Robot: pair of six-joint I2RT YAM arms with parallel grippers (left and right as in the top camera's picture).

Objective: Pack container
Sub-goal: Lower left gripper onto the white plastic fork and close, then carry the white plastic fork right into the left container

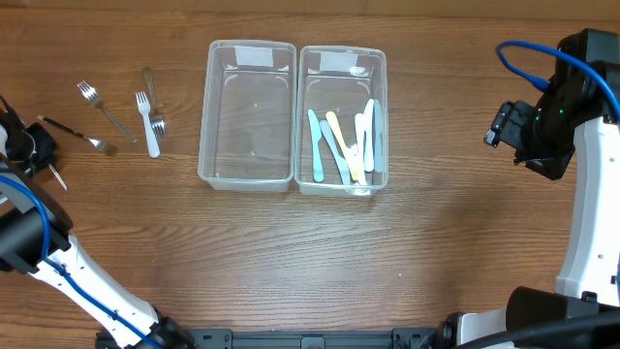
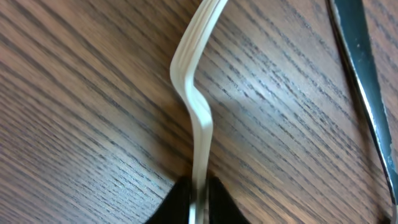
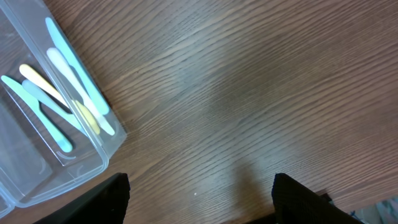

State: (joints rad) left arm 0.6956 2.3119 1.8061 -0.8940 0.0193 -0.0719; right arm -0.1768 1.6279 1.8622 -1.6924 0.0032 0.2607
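Progress: the task is judged part-way done, with one kind of cutlery packed and another barely begun
Packed: pastel plastic knives are seen lying roughly lengthwise inside the right-hand container
Unfilled: nothing is seen in the left-hand container, which stands just beside the filled one
Unpacked: metal forks and a white fork are spread on the surface, to the left of both containers and well apart from them
Left end effector: it is placed at the far left edge of the surface, its fingers closed together on the ribbed handle of a white plastic utensil
Gripped item: the handle is seen running away from the fingertips over the wood, near a metal utensil; its kind cannot be told, nor whether it is lifted clear
Right end effector: it is held over bare wood to the right of the containers, fingers apart, with nothing between them
Left to do: the gripped utensil is yet to be carried to a container, and the loose forks are yet to be picked up and packed
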